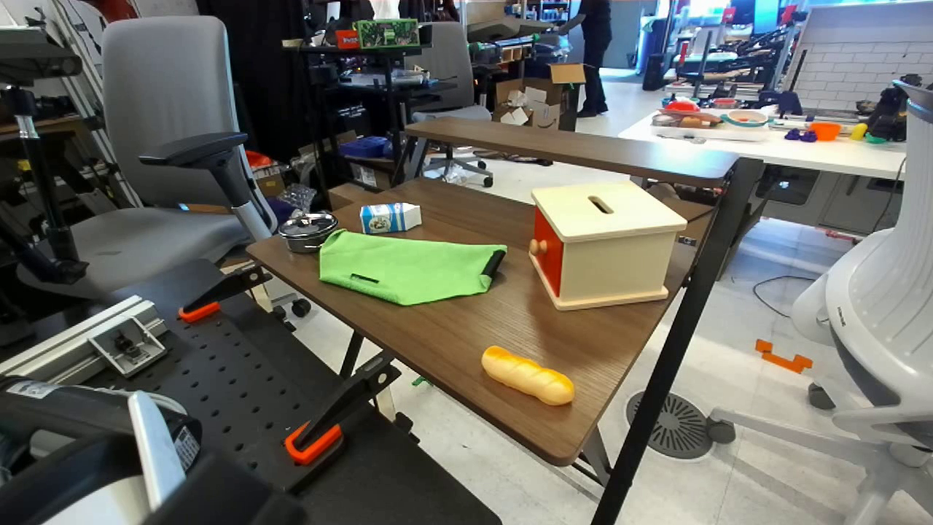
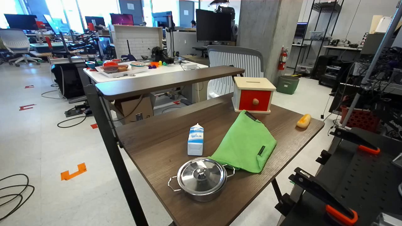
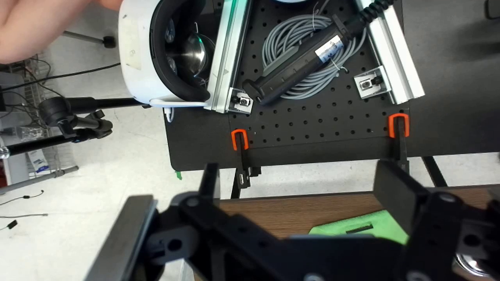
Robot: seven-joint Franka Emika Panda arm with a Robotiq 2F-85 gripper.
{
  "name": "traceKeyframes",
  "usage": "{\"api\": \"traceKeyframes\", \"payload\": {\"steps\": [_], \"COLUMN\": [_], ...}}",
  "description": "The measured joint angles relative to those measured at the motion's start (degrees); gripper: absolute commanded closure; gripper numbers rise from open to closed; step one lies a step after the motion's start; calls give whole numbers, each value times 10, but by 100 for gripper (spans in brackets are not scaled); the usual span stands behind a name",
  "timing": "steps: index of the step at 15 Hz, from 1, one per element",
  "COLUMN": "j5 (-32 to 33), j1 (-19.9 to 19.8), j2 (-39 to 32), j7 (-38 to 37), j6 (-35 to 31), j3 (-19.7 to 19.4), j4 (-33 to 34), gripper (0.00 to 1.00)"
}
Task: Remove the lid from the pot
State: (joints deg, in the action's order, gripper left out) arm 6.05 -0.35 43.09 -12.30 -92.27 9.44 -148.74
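The shiny metal pot [image 2: 204,197] stands upright at one end of the brown table, with a loop handle on each side. Its metal lid [image 2: 201,176] with a round knob sits on top of it. The pot [image 1: 300,244] and the lid [image 1: 312,223] also show in an exterior view at the table's far left corner. In the wrist view a shiny metal edge [image 3: 472,264] shows at the lower right, mostly hidden by my gripper. My gripper [image 3: 299,175] is open and empty, with its fingers wide apart above the table. It is not in either exterior view.
A green cloth [image 2: 246,146] lies right beside the pot. A milk carton [image 2: 195,141], a wooden box with red front [image 2: 255,99] and a toy bread [image 2: 303,121] are on the table [image 2: 150,150]. A raised shelf [image 2: 169,80] runs along one side. A black workbench with clamps [image 3: 312,136] stands alongside.
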Motion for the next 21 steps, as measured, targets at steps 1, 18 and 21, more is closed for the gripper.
{"api": "traceKeyframes", "payload": {"steps": [1,18,21], "j5": [0,-54,-53], "j1": [0,23,38], "j2": [-1,-200,-248], "j7": [0,-244,-289], "j6": [0,-225,-251], "j3": [0,82,96], "j4": [-1,15,42], "gripper": [0,0,0]}}
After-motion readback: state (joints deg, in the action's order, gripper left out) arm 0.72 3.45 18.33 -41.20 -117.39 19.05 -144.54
